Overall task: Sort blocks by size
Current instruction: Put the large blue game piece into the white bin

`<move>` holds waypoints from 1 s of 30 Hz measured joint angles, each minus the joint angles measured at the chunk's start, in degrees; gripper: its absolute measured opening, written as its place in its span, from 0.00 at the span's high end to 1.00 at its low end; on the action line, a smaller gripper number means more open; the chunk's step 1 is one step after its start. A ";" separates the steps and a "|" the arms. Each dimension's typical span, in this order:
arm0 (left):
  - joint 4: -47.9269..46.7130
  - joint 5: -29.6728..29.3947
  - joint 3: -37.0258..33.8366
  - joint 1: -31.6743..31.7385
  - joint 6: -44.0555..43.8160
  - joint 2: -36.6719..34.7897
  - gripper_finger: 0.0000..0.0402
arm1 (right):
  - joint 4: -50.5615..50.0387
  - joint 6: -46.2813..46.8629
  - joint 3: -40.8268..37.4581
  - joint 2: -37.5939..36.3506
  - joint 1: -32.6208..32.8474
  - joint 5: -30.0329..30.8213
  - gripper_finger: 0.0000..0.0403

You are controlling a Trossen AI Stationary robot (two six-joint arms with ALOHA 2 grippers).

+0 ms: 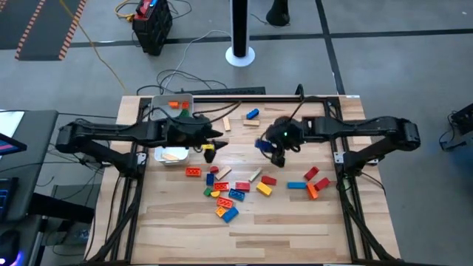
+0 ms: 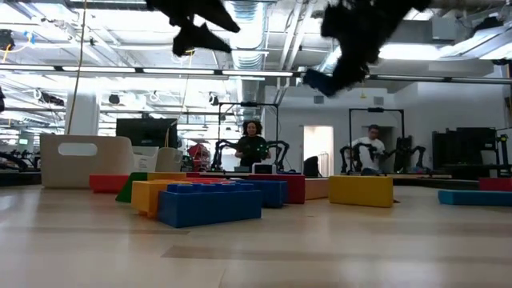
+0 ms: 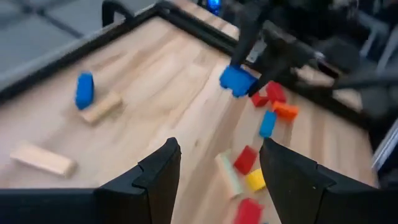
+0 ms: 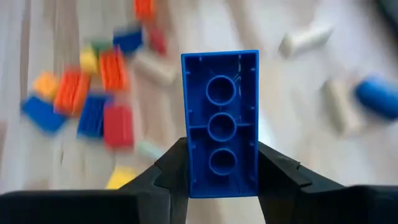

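The right end effector (image 4: 222, 167) pinches a blue brick (image 4: 220, 121) by its long sides — light, rigid, slick — while the left end effector (image 3: 217, 165) gapes empty.

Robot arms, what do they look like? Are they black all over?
Mostly, yes. Both arms are dark, nearly black, built from long thin links with chunky joints. The left gripper has two flat, angular black fingers. The right gripper has the same kind of dark fingers. Black cables run along the arms, and a tiny green light glows on the right arm's wrist.
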 joint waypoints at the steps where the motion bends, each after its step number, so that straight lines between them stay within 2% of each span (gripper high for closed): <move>1: 1.83 -0.02 -0.02 0.14 -3.20 1.04 0.48 | 0.88 -0.56 0.94 0.02 0.14 1.25 0.59; 7: 12.00 0.01 0.07 0.16 -19.36 7.24 0.48 | 5.34 -2.56 2.21 0.02 0.45 5.02 0.59; 10: 14.05 0.07 1.25 0.27 -29.30 10.69 0.48 | 5.65 -3.71 2.35 0.02 0.45 5.66 0.59; 12: 13.64 0.14 2.61 0.32 -32.41 12.76 0.48 | 5.47 -4.10 2.35 0.02 0.76 5.85 0.58; 17: 13.95 0.61 7.43 0.32 -33.35 16.35 0.48 | 3.71 -4.20 2.35 0.02 0.87 5.84 0.58; 23: 13.69 0.57 12.83 0.36 -29.97 19.55 0.48 | 2.62 -4.06 2.35 0.02 1.15 5.99 0.58; 30: 11.74 2.08 15.21 1.52 -31.03 22.41 0.48 | 1.28 -4.41 2.24 0.06 2.17 7.01 0.58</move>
